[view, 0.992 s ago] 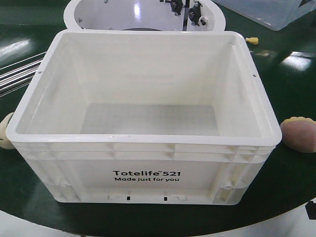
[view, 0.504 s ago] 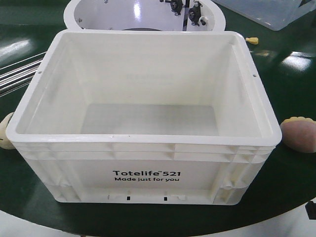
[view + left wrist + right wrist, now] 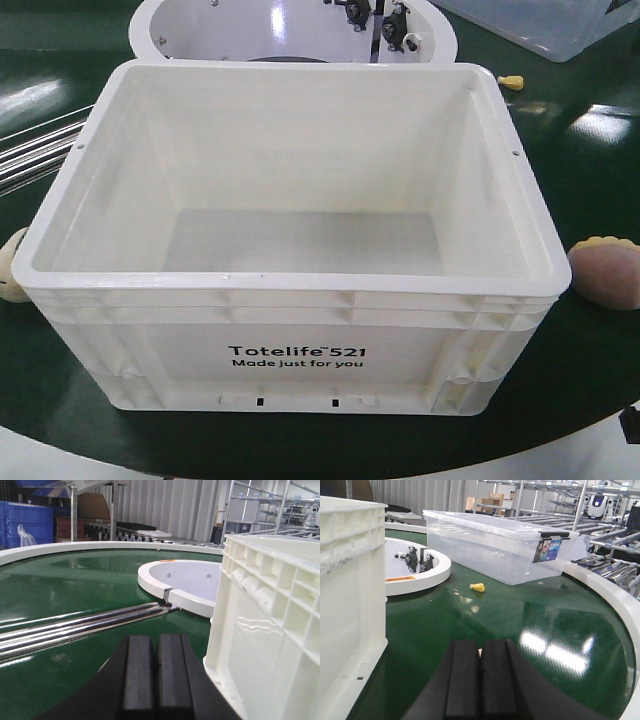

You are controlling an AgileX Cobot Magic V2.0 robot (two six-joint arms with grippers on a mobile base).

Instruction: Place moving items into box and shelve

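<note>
Softness is judged the main handling trait of the two toys: both look like light, plush, squashable balls, unlikely to break, though a shallow pinch could squeeze them out sideways. The pale yellow toy (image 3: 8,268) lies on the green surface (image 3: 580,180) just beside the near left corner of the white crate (image 3: 290,300) and is mostly cut off by the frame edge. The reddish-brown toy (image 3: 605,272), with its yellow scalloped trim, lies just beside the near right corner. Neither has been placed inside yet, and the crate's floor is seen bare.

Each toy would best be taken from above, across its widest middle, with the jaws opened wider than the ball and closed gently until the stuffing gives. The crate is judged stiff, ribbed and bulky but light while nearly empty. It would best be held by both arms at the rim or ribs of its left and right walls.

The left jaws are seen shut pad against pad with nothing between them, low over the surface at the crate's left wall, near the metal rods (image 3: 85,625). The right jaws are likewise closed and empty, to the right of the crate, with the clear tub (image 3: 500,545) farther off.
</note>
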